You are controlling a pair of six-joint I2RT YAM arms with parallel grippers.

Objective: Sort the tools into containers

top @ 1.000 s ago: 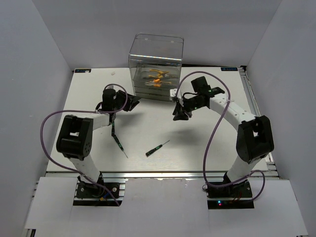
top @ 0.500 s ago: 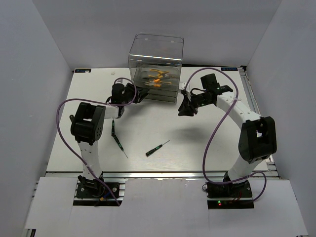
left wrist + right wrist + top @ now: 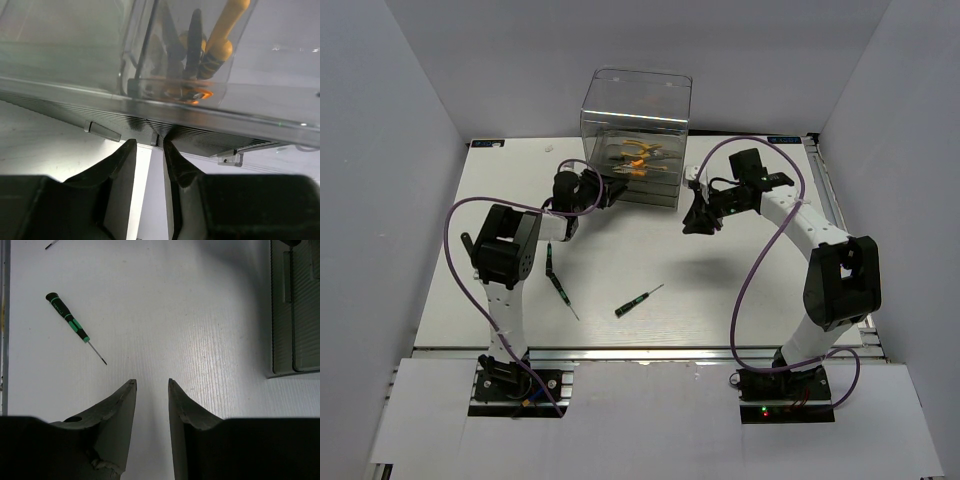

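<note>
Glossy clear plastic box [image 3: 636, 110]; matt, faintly grained white table [image 3: 720, 290]

The left arm [image 3: 500, 255] rises from its base to a sharply bent elbow, and its forearm reaches forward and rightward toward the middle. The left gripper [image 3: 148, 144] points ahead, nearly level, its 2 fingers [image 3: 120, 165] parted by a narrow gap with nothing clamped between them. The right arm [image 3: 838, 280] arcs up and leftward, wrist tipped down. The right gripper [image 3: 151, 382] slants leftward and down, its jaws a little apart and empty.
</note>
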